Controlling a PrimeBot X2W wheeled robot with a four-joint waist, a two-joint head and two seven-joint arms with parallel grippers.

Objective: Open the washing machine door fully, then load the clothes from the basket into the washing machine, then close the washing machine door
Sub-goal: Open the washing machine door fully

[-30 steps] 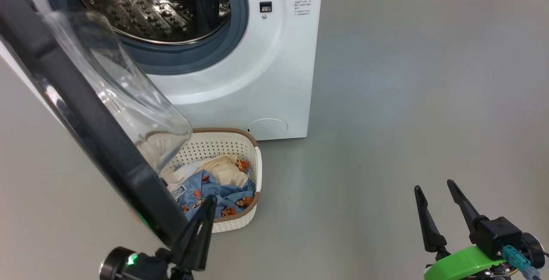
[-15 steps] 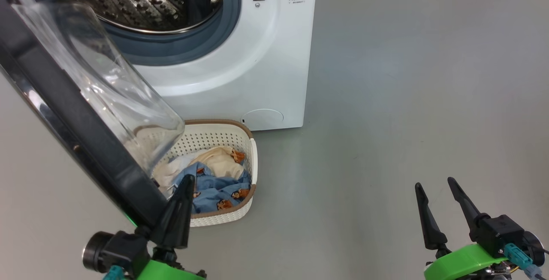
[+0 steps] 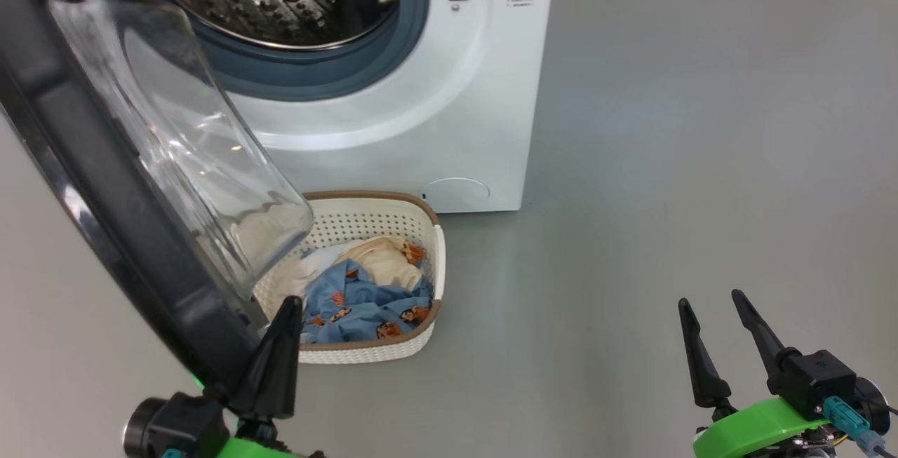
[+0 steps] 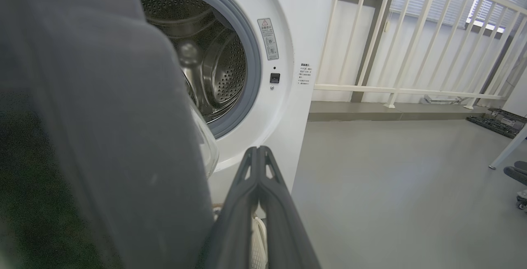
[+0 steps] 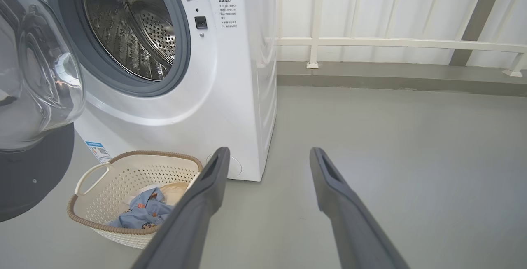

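Note:
The washing machine (image 3: 421,128) stands at the top, its steel drum bare. The washing machine door (image 3: 105,184) hangs open at the left, its glass bowl bulging toward the basket (image 3: 372,228). This basket sits on the floor against the machine's base and holds the clothes (image 3: 365,300), blue printed fabric and cream pieces. My left gripper (image 3: 290,301) is shut with nothing in it, close against the door's lower black rim; whether it touches, I cannot tell. The left wrist view has its joined fingers (image 4: 258,150) beside the blurred door (image 4: 103,137). My right gripper (image 3: 708,298) is open over bare floor, right of the basket (image 5: 123,178).
Grey floor stretches to the right of the machine. A white railing (image 5: 370,42) runs along the wall behind it. A white leg (image 4: 510,149) and a dark wheeled base stand at the far right in the left wrist view.
The head view has shifted. My left gripper has slid leftward along the door's lower rim, away from over the clothes. The right gripper has kept its place and stays open.

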